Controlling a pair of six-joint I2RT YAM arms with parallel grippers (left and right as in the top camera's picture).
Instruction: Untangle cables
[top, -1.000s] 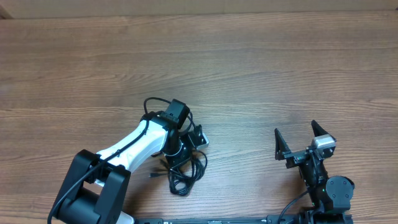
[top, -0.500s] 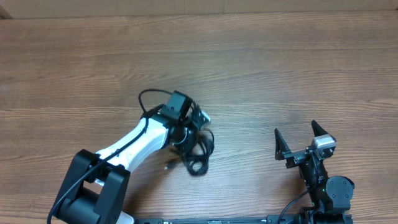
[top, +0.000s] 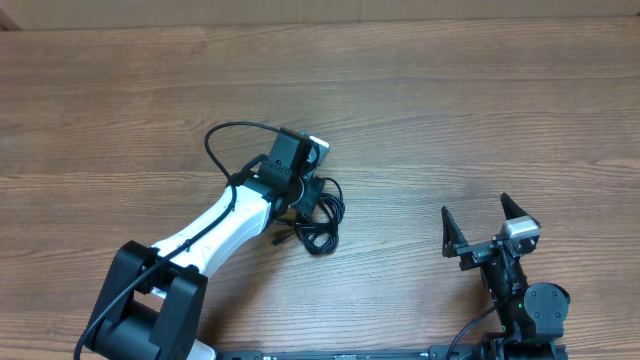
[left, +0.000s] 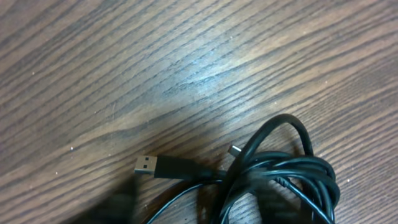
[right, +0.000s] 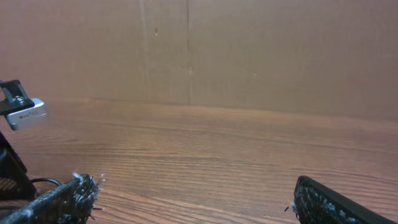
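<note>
nearest, low on the right: one right hand (top: 473, 205), released, its two black fingers spread wide above bare wood, well apart from everything else. low on the left: the black base of the one left arm (top: 145, 300), white forearm slanting up and inward toward mid worktop (top: 450, 100). next out, just right of that forearm: the cables (top: 322, 228), one knotted bundle of thin black cords lying flat on the wood; number of separate cords not countable in the tangle. two plug ends seen from the left wrist: one flat silvery usb plug (left: 146, 165) poking out leftward, one much smaller tip (left: 234, 150) beside the upper loop. directly above the bundle's far edge: the left hand (top: 303, 185), masked from overhead by its own black wrist camera (top: 290, 158) and out of frame in the wrist view, now opening, though cannot tell whether touching the cords. one thicker black lead (top: 235, 130) arcing off that wrist, part of the arm. beyond: open wood grain, then one plain brown wall (right: 249, 56) at the far edge.
</note>
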